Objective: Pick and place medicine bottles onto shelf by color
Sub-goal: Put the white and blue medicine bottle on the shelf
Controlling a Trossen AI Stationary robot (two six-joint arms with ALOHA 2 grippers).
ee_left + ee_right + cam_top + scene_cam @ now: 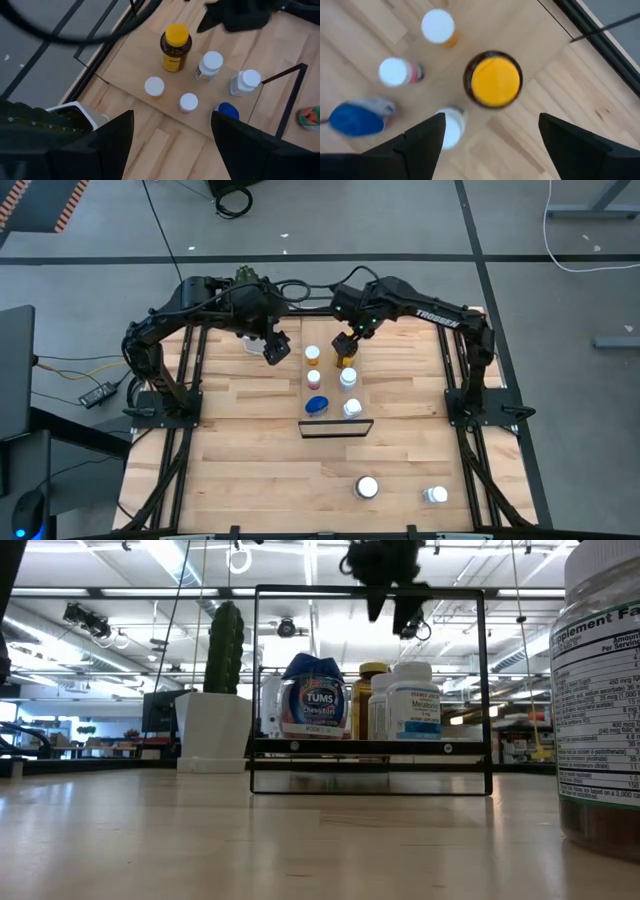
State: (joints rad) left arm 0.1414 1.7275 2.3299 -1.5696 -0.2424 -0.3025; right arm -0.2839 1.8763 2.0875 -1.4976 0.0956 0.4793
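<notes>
Six bottles, among them the amber bottle [492,80], stand on the shelf [335,429]; two bottles [368,487] remain (front table). Right gripper [344,344] open above; left gripper [277,348] parted, empty.

Light-wood shelf [330,395], thin black wire rails [336,429], glossy amber bottle [492,80].

The high view looks straight down on the whole table [250,470]. The low view looks level across it. Both wrist views look down close; all four share the shelf [330,395].
</notes>
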